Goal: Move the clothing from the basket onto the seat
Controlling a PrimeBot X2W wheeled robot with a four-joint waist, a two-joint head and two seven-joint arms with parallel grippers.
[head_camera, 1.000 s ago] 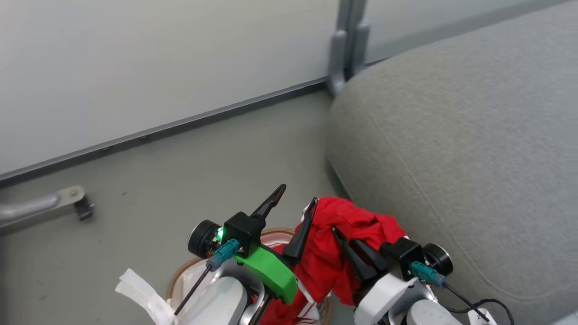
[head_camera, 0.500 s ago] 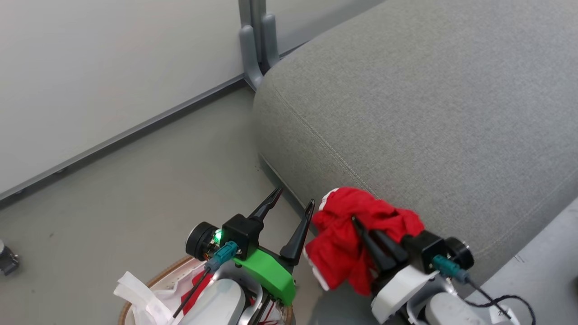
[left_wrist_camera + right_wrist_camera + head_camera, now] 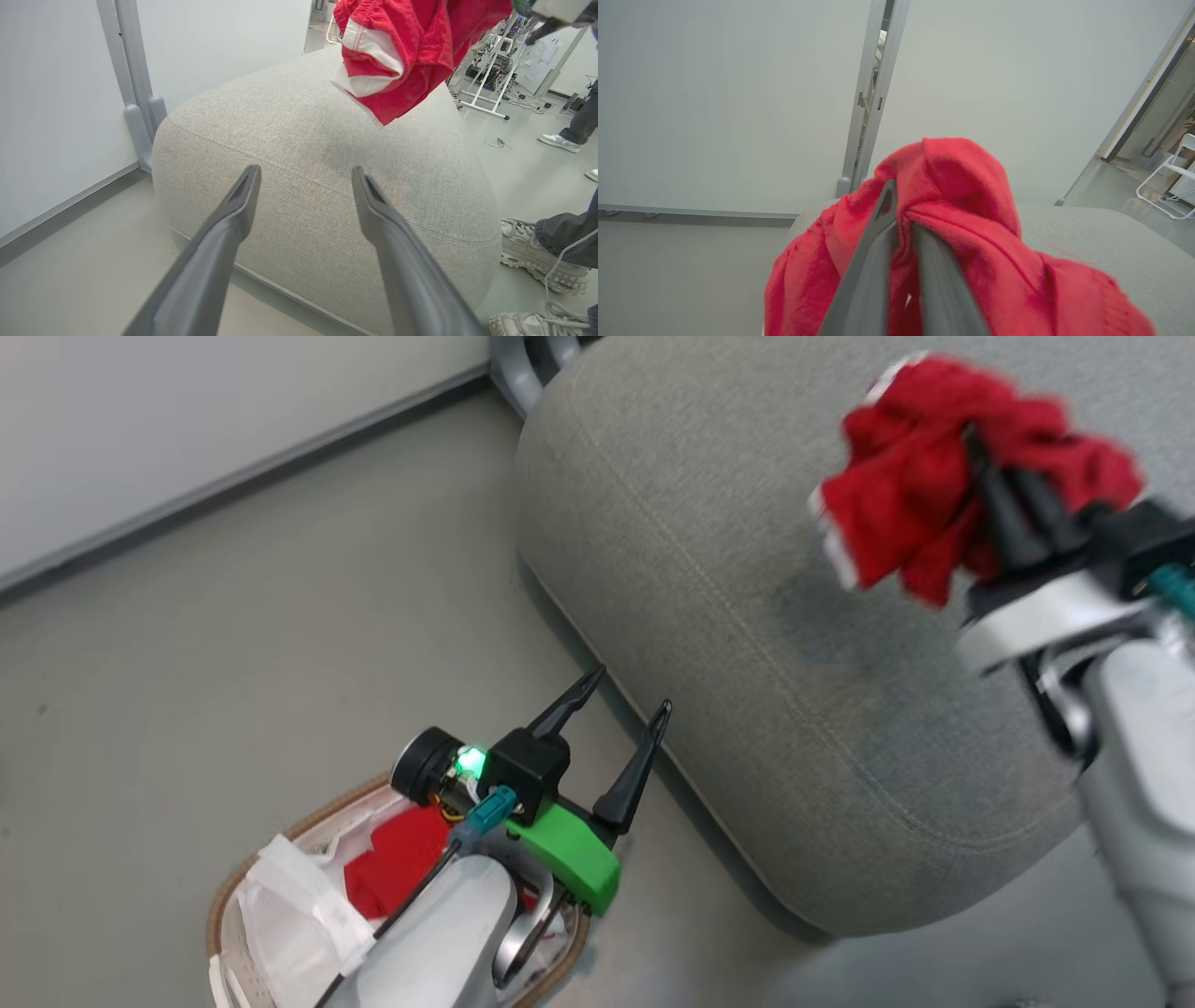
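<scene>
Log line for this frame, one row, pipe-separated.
phase: carry to seat | right gripper: shut on red garment, above seat | left gripper: open, empty | basket: second red garment inside

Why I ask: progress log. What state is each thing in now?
Large grey fabric seat: no garment on it.
Oval white plastic basket: red garment and white cloth inside.
Bright-red fabric garment: bunched, held above seat.
Second red garment: lying in basket.
Left gripper: open.
Right gripper: shut on garment.
</scene>
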